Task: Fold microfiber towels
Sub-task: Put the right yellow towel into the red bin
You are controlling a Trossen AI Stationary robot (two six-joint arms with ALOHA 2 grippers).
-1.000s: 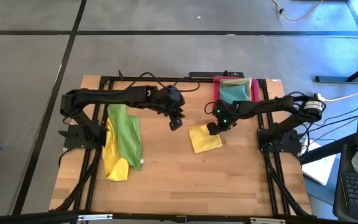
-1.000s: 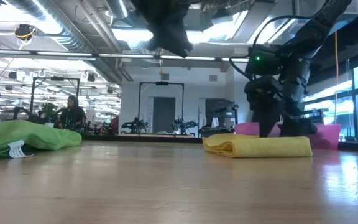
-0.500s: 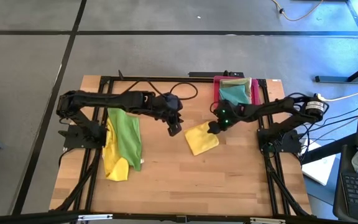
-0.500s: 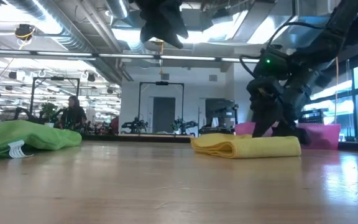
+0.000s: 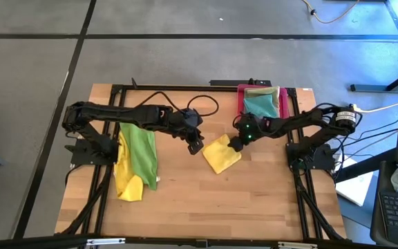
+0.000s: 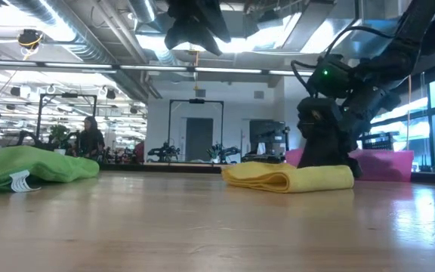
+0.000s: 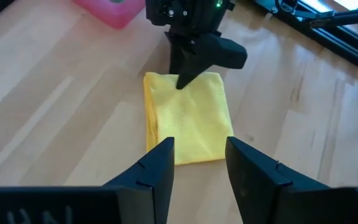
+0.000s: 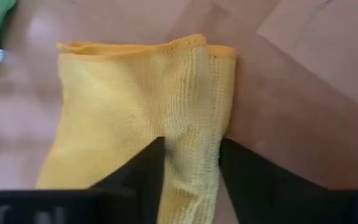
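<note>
A folded yellow microfiber towel [image 5: 222,153] lies near the middle of the wooden table [image 5: 206,207], turned at an angle. From the low view it is a flat pad with its rounded fold toward the table's left side [image 6: 289,177].

The right gripper [image 5: 235,143] is down on the towel's edge nearest the tray. Its wrist view shows a ridge of yellow cloth between the two dark fingers [image 8: 142,168], the jaws closing onto that ridge, with the rest of the towel [image 8: 117,106] spread out beyond them.

The left gripper [image 5: 197,146] hangs just beside the towel's opposite corner, above the table and not touching anything. Its two fingers [image 7: 157,165] stand apart with a clear gap, empty, the yellow towel [image 7: 188,118] and the right gripper [image 7: 191,59] visible past them.

At the far right of the table sits a pink-red tray [image 5: 240,100] holding a teal cloth [image 5: 260,105] with a pale olive green one [image 5: 262,90] behind it.

Along the left side lie a bright green towel [image 5: 139,149], unfolded, and beside and partly under it a second yellow towel [image 5: 128,185], crumpled at its near end. The low view shows the green towel [image 6: 32,168] as a soft heap with a white tag [image 6: 21,182].
</note>
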